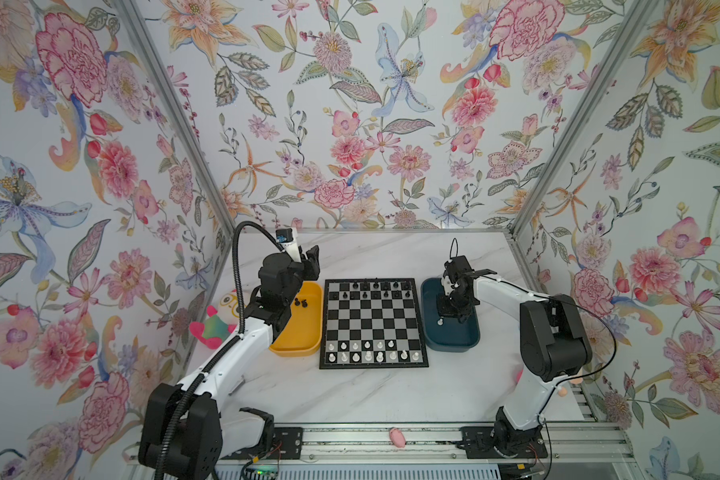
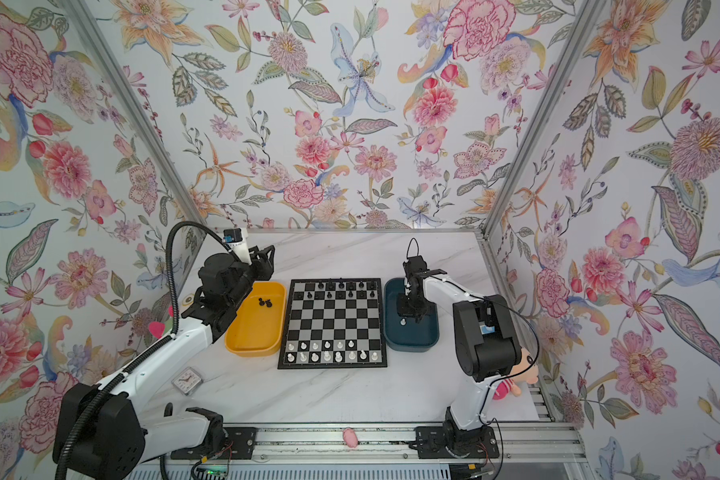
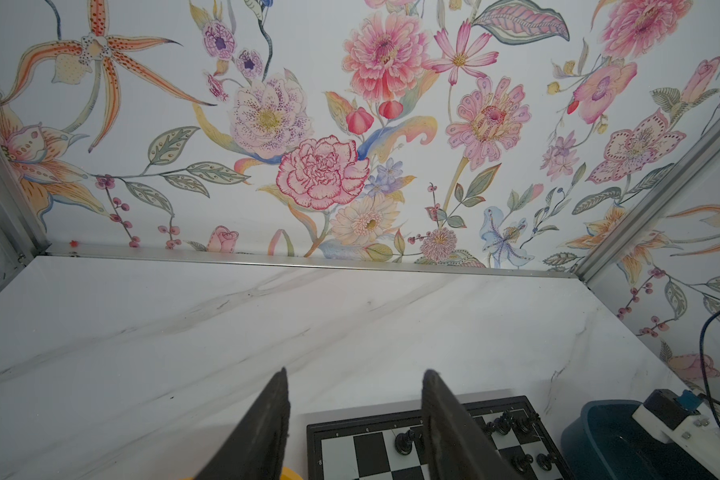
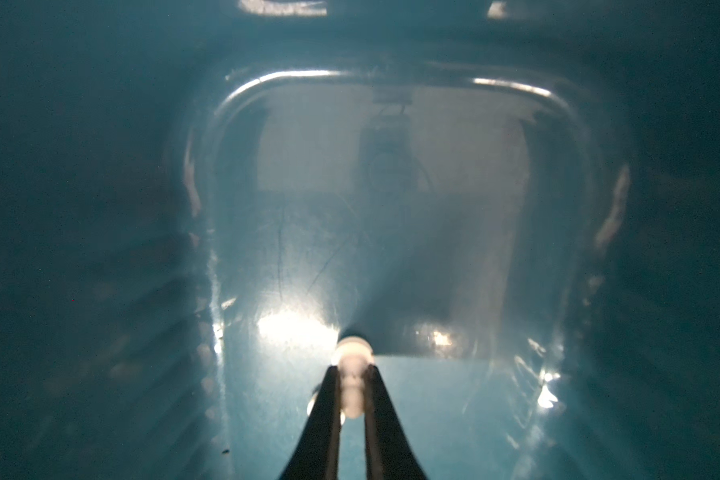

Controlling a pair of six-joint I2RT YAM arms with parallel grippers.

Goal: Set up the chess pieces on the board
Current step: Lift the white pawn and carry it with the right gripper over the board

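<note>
The board (image 1: pixel 373 316) lies mid-table, with black chess pieces (image 1: pixel 364 286) on its two far rows and white chess pieces (image 1: pixel 368 351) on its two near rows. Three more black pieces (image 1: pixel 300 302) rest in the yellow tray (image 1: pixel 296 332). My right gripper (image 4: pixel 352 368) reaches down into the dark blue tray (image 1: pixel 449 341) and is shut on a small white piece (image 4: pixel 352 374). In both top views a white piece (image 1: pixel 440 321) shows at that gripper's lower end. My left gripper (image 3: pixel 356 372) hangs open and empty above the far end of the yellow tray, beside the board's far-left corner (image 3: pixel 366 449).
A colourful plush toy (image 1: pixel 215 328) lies left of the yellow tray, under my left arm. A small clock (image 2: pixel 187 380) sits front left and a doll (image 2: pixel 516 376) behind my right arm. A pink toy (image 1: pixel 397 437) rests on the front rail. Floral walls enclose three sides.
</note>
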